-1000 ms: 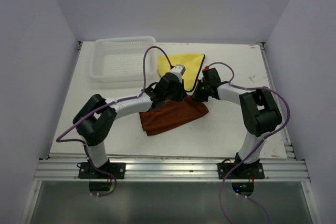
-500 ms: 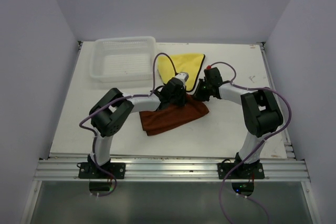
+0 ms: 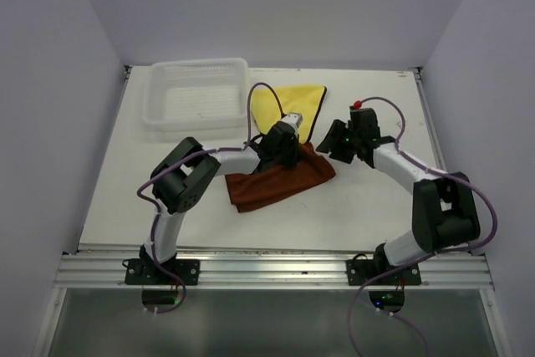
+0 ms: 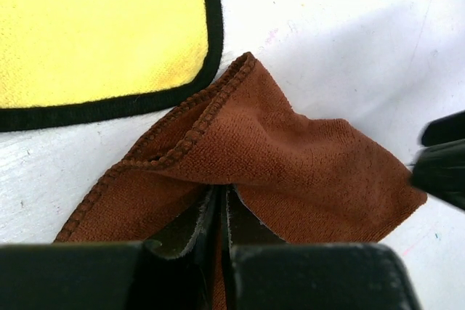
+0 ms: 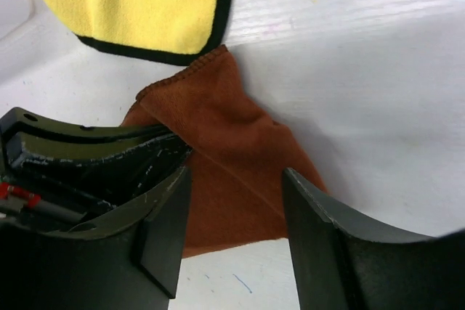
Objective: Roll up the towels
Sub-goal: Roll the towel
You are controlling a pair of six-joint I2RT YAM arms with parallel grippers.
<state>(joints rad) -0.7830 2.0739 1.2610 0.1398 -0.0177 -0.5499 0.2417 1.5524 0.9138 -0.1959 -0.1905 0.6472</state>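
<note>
Left gripper [image 4: 221, 205] is clenched on a raised fold of the rust-brown towel [image 3: 276, 181], at its far edge. Right gripper [image 5: 236, 179] is released, jaws spread wide, just off the rust-brown towel's far-right corner and holding nothing. The yellow towel [image 3: 288, 104] lies flat right behind the rust-brown towel, its dark hem almost meeting that corner. The white basket [image 3: 196, 98] sits behind and well left of it.
</note>
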